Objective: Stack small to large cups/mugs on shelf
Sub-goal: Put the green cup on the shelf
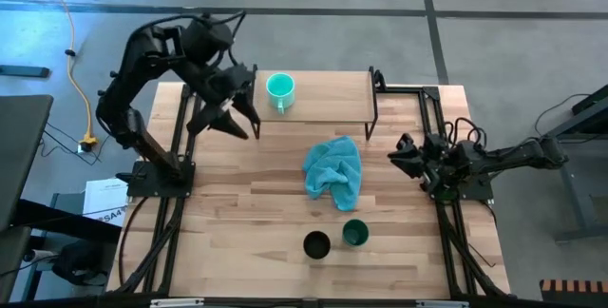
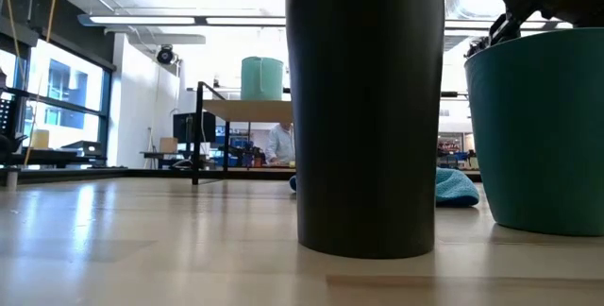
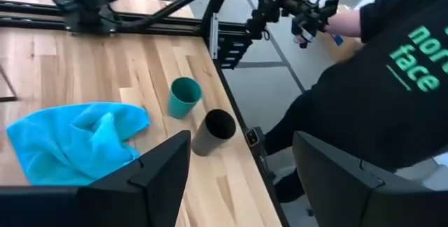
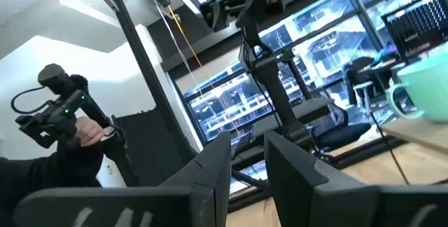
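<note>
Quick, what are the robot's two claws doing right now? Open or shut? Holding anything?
Left gripper: open, holding nothing, beside the turquoise mug on the shelf.
Right gripper: jaws a little apart, holding nothing, waiting at the table's right edge.

The light turquoise mug (image 1: 280, 86) stands upright on the shelf (image 1: 332, 99), near its left end, mouth up, with its handle (image 1: 282, 105) turned toward the front of the counter. The shelf is a low light-wood board on thin black legs, set along the far side of the counter. The dark green cup (image 1: 355, 233) and the black cup (image 1: 316, 245) stand upright on the counter near its front edge, just beside each other without clearly touching, the black one to the left. From counter height the black cup (image 2: 366, 108) is plainly the taller, a straight-sided cylinder, and the green cup (image 2: 538, 131) widens toward its rim.
</note>
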Available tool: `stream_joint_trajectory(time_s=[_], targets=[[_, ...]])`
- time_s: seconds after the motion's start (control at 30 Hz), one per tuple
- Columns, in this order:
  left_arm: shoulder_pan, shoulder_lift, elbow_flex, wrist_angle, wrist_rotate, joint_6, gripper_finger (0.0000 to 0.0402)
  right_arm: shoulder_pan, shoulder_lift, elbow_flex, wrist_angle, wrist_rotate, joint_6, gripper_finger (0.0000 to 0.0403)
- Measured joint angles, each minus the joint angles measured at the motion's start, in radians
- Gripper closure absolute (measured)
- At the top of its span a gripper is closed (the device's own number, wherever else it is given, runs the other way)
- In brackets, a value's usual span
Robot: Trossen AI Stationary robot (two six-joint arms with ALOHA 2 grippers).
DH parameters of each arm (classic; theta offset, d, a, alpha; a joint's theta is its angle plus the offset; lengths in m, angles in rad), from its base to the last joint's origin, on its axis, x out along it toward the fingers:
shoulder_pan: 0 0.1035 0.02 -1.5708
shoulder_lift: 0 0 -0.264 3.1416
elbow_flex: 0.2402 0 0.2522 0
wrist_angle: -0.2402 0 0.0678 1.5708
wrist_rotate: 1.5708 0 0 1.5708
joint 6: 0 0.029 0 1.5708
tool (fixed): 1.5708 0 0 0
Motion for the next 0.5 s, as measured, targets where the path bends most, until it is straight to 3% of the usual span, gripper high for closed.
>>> stream_joint_trajectory(time_s=[0.27, 0.5], targets=[[-0.117, -0.001, -0.011, 0.002, 0.003, -0.023, 0.0163, 0.0, 0.0, 0.0, 0.031, -0.001, -0.029, 0.0324], [-0.157, -0.065, -0.208, 0.0, -0.015, -0.062, 0.0163, 0.0, 0.0, 0.0, 0.031, -0.046, -0.027, 0.0324]])
